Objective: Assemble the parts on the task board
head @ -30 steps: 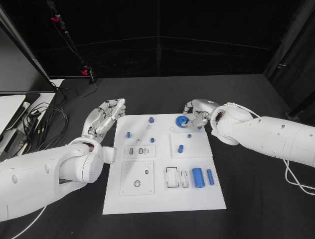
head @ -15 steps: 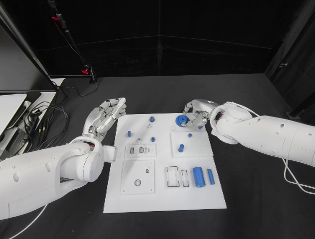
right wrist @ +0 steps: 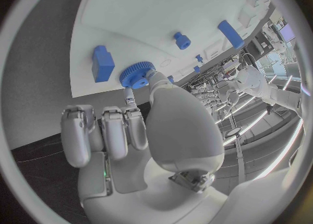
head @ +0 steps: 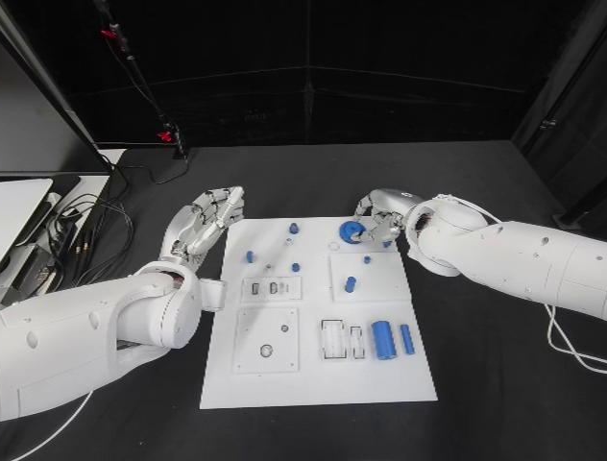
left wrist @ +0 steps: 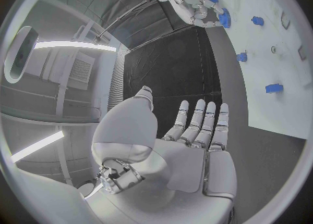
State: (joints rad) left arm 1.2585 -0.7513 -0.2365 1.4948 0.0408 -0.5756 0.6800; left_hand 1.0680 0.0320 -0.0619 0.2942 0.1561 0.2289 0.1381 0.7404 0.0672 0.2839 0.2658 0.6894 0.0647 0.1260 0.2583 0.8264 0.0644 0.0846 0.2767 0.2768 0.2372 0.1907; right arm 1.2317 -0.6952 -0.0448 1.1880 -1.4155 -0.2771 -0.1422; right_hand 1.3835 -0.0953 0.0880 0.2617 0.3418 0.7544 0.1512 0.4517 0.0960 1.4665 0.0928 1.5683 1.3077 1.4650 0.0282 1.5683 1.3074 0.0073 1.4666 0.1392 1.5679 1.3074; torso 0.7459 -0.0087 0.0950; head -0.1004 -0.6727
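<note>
Blue pieces are scattered over the white task board (head: 318,384) in the middle of the black tabletop (head: 497,384), some small ones standing at its far end while two longer ones (head: 382,341) lie loose near its right edge beside slots that look unfilled, so I'd judge the assembly well short of finished. At the far right corner the right hand (head: 377,223) pinches a blue gear (head: 351,230), while the left hand (head: 206,219) hovers just off the board's left edge, fingers straight and apart, holding nothing. From the right wrist I can see the gear's (right wrist: 136,74) toothed rim at the fingertips just over the board, beside a blue block (right wrist: 102,63), which the head view blurs, whereas the left wrist shows the empty palm (left wrist: 195,151).
</note>
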